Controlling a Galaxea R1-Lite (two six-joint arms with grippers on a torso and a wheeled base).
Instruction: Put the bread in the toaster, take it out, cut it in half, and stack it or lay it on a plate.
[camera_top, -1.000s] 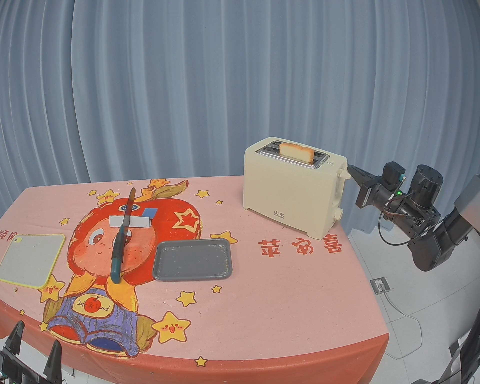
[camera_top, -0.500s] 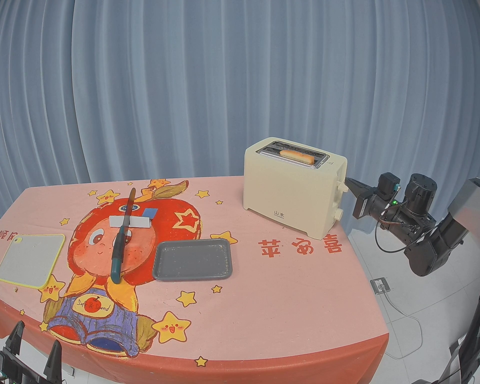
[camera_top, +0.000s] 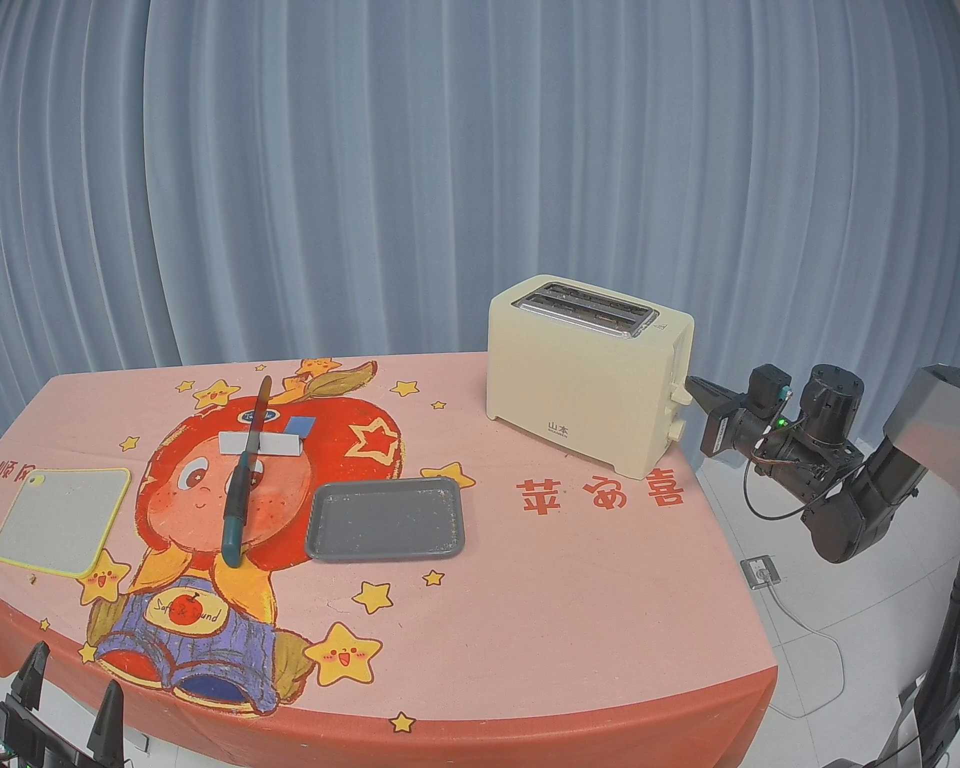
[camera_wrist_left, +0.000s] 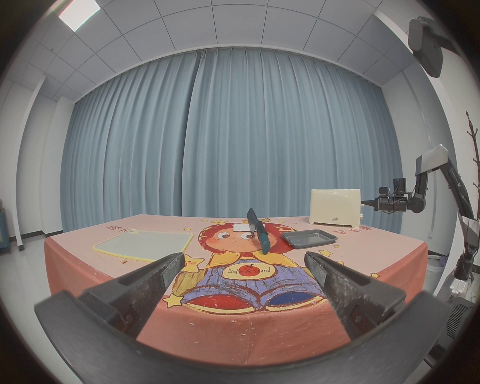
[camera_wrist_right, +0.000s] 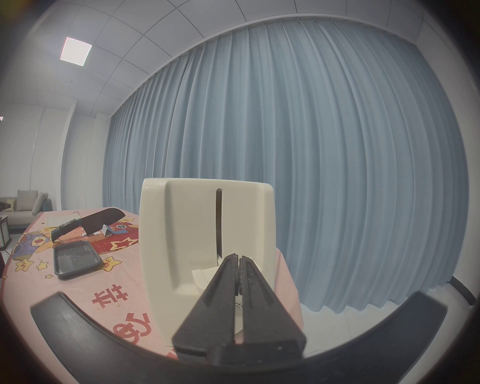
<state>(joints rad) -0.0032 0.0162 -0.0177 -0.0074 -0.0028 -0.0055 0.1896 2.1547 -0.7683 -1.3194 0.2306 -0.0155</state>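
Found the right gripper (camera_wrist_right: 239, 261) pressed together at the lever (camera_top: 683, 394), low on the toaster (camera_top: 585, 375) end, with bread presumably sunk inside; needed a straight downward push until latching, without sliding the toaster along the table (camera_top: 600, 600).

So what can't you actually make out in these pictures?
- Inside of the toaster slots: head view, its own walls hide the depths.
- The lever: right wrist view, the shut right gripper covers most of it.
- The left gripper: head view, cut off by the bottom edge past the fingertips.
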